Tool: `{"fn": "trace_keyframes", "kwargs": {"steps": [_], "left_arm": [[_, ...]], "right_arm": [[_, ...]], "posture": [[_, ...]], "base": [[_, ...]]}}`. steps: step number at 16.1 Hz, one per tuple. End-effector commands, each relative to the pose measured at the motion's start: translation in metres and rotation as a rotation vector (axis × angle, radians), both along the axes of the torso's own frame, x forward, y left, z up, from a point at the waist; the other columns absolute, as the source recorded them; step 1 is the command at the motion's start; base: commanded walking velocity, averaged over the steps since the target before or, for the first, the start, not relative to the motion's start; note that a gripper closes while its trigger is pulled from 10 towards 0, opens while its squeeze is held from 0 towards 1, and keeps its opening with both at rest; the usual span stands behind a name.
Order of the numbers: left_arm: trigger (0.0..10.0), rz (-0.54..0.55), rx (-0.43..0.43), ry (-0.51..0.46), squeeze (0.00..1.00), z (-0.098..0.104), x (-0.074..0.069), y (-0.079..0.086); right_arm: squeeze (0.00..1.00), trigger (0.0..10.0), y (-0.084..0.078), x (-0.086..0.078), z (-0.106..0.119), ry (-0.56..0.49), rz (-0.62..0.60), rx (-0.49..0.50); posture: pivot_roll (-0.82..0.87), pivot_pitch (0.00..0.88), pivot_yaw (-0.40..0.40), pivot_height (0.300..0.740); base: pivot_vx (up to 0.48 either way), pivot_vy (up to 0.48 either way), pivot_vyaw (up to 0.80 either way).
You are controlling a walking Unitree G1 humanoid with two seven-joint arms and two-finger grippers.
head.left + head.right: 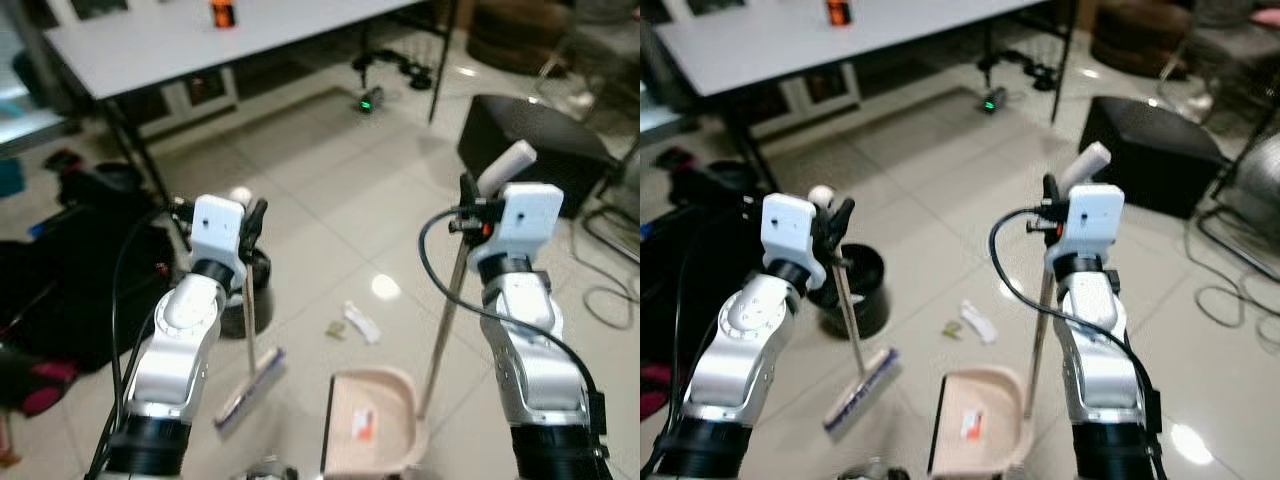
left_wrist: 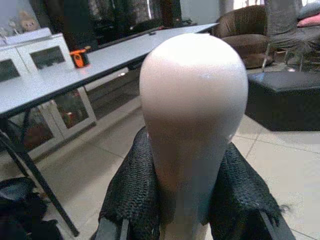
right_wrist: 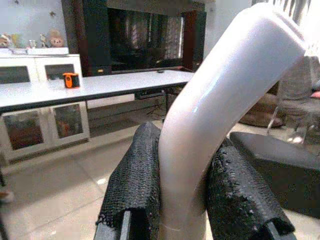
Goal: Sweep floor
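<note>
We have both tools in hand. Our left gripper [image 2: 187,200] is clamped on the rounded top of the broom [image 1: 250,385], whose brush head rests on the tiled floor [image 1: 330,200] just left of the dustpan [image 1: 368,420]. Our right gripper [image 3: 185,200] is clenched around the curved handle end of the dustpan, whose pan sits flat on the floor with an orange-and-white label on it. Just beyond the dustpan lie a crumpled white wrapper [image 1: 361,322] and a smaller bit of litter [image 1: 336,329]. Left of the dustpan, behind the broom, stands a black bin [image 1: 250,290].

We judge both tools light, stiff and smooth-handled, so they could twist in the padded fingers [image 2: 135,190]; a firm hold high on each handle suits steering, with gentle strokes so the light wrapper does not skip away
</note>
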State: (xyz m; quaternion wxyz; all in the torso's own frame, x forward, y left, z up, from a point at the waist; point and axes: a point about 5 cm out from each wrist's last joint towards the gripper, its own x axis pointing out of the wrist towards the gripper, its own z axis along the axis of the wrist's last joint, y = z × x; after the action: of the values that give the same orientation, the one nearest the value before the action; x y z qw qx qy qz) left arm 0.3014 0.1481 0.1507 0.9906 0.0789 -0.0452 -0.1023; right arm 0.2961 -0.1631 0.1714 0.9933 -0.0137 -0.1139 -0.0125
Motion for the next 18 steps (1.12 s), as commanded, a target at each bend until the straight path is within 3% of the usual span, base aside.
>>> {"fn": "trace_keyframes", "kwargs": {"steps": [1,4,18], "left_arm": [[10.0,-0.009,0.011,-0.085,0.00,0.016,0.004,-0.002],[10.0,0.000,0.002,-0.097,0.00,0.020,0.006,0.000],[10.0,0.055,0.001,-0.105,0.00,0.021,0.009,0.008]], "right_arm": [[0.00,10.0,-0.005,0.000,0.009,-0.028,-0.014,0.039],[0.00,10.0,-0.004,0.001,0.011,-0.030,0.000,0.039],[0.00,10.0,-0.007,0.006,0.019,-0.055,-0.001,-0.013]], "posture": [[-0.06,0.082,0.060,0.740],[-0.06,0.083,0.059,0.740],[-0.06,0.072,0.056,0.740]], "base": [[0.247,0.000,-0.40],[0.341,0.000,-0.50],[0.399,0.000,0.00]]}}
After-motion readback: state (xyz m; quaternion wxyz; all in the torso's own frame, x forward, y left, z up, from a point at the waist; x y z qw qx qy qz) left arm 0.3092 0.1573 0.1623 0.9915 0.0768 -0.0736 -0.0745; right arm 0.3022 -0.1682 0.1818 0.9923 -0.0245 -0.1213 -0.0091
